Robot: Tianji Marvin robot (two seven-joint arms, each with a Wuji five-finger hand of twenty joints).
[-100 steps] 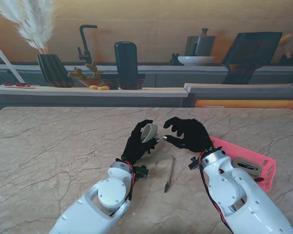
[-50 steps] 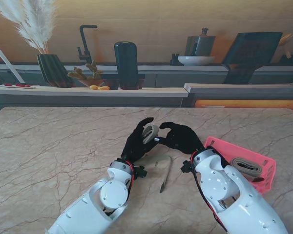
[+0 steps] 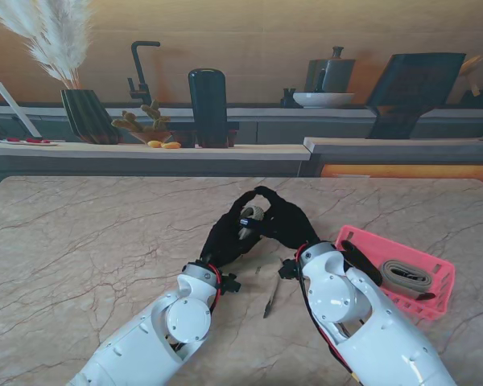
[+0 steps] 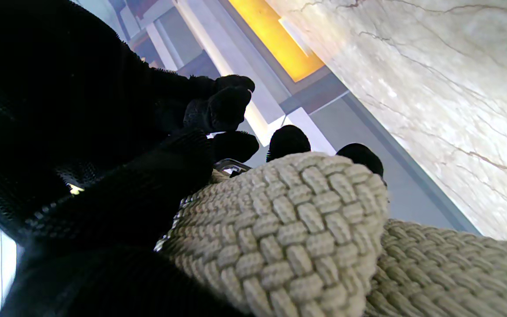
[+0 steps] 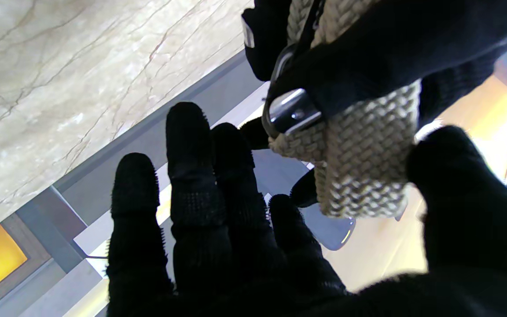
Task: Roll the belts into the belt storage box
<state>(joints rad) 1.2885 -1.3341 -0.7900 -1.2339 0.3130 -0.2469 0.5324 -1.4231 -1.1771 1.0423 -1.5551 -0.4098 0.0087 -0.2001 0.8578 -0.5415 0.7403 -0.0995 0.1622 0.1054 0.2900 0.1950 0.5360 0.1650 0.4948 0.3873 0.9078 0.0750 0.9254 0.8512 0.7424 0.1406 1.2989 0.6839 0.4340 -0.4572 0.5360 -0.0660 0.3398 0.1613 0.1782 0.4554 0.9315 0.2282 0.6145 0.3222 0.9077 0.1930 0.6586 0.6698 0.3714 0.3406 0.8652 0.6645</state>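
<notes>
Rolling well means keeping your left hand (image 3: 225, 235) clamped on the woven belt (image 3: 250, 217) above mid-bench; your right hand (image 3: 280, 222), fingers apparently apart, should tighten the coil toward the box (image 3: 435, 277) at four o'clock.

right hand (image 3: 280, 221) hides most of rolled belt (image 3: 252, 215); grip unclear.

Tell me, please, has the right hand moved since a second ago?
Yes. The right hand has shifted left, away from the pink storage box, and now meets the left hand at the rolled belt.
</notes>
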